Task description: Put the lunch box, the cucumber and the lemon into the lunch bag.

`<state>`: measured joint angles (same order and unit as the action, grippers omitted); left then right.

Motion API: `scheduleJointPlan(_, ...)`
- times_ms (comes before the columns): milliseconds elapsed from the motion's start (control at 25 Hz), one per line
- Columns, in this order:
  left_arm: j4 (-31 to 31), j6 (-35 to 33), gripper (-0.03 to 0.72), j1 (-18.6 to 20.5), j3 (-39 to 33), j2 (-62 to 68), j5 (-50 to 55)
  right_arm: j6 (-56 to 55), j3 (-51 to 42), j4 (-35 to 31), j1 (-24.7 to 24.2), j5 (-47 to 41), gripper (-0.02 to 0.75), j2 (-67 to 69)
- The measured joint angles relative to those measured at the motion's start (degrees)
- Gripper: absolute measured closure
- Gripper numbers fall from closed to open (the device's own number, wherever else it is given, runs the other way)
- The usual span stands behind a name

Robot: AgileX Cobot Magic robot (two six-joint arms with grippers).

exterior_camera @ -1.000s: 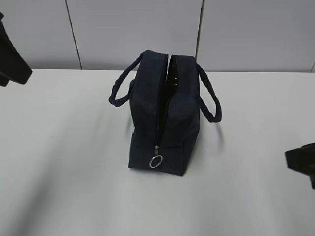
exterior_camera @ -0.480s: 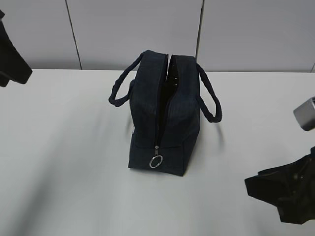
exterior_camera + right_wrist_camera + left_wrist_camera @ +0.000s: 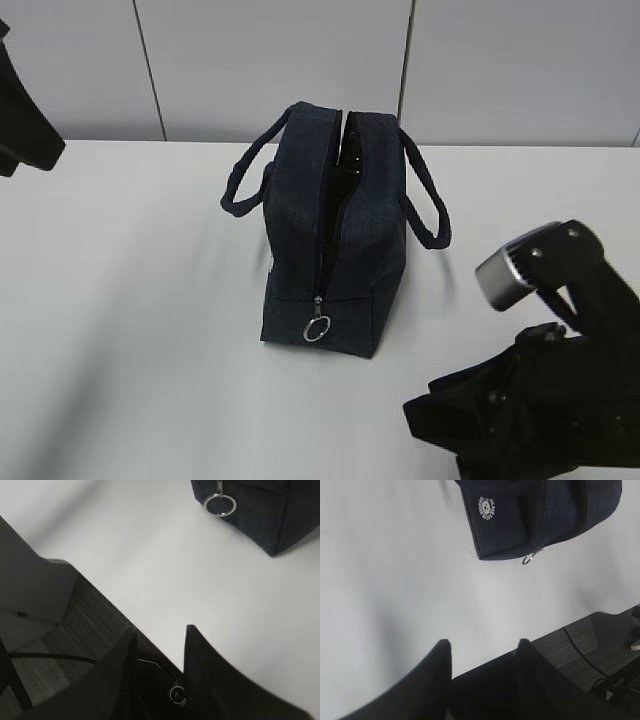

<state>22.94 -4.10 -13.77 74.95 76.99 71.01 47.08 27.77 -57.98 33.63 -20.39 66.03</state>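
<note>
The dark navy lunch bag (image 3: 335, 230) stands upright mid-table, its top zipper open along most of its length, and the metal ring pull (image 3: 317, 328) hangs at its near end. The lunch box, the cucumber and the lemon are not in view. My left gripper (image 3: 482, 650) is open and empty, well away from the bag (image 3: 540, 520) and its white logo (image 3: 487, 507). My right gripper (image 3: 160, 635) is open and empty over the table's front edge, short of the bag's corner (image 3: 265, 510) and the ring pull (image 3: 220, 504).
My right arm (image 3: 540, 400) fills the front right corner of the exterior view. My left arm (image 3: 20, 120) is at the far left edge. The white table (image 3: 150, 300) ends at a dark floor (image 3: 75, 630) in front. A grey panelled wall (image 3: 270, 60) stands behind.
My right arm has come in from the right edge, moving left along the table's front towards the bag. The bag and the left arm have not moved.
</note>
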Motion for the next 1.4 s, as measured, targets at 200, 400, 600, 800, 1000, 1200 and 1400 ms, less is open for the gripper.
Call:
scheduleJointPlan(200, -0.1, 0.0, 0.398, 0.0, 0.0, 0.0, 0.0, 1.5, 0.6, -2.2, 1.3, 1.7, 0.498, 3.1)
scheduleJointPlan(400, -0.4, 0.0, 0.398, 0.0, 0.0, 0.0, 0.0, 3.4, 2.0, -5.0, 1.9, 3.4, 0.498, 5.9)
scheduleJointPlan(600, -0.4, 0.0, 0.398, 0.0, 0.0, 0.0, 0.0, 3.8, 2.2, -8.7, 10.6, 17.3, 0.498, 10.3)
scheduleJointPlan(800, -0.7, 0.0, 0.398, 0.0, 0.0, 0.0, 0.0, 3.9, 3.5, -15.1, 19.8, 29.8, 0.498, 14.8)
scheduleJointPlan(1000, -2.2, 0.0, 0.398, 0.0, 0.0, 0.0, 0.0, 4.0, 6.9, -20.0, 22.1, 37.4, 0.497, 22.4)
scheduleJointPlan(1200, -2.8, 0.0, 0.398, 0.0, 0.0, 0.0, 0.0, 0.3, 10.8, -19.0, 22.1, 38.3, 0.498, 29.3)
scheduleJointPlan(1400, -3.8, 0.0, 0.398, 0.0, 0.0, 0.0, 0.0, -4.0, 12.5, -17.0, 22.1, 38.3, 0.497, 31.4)
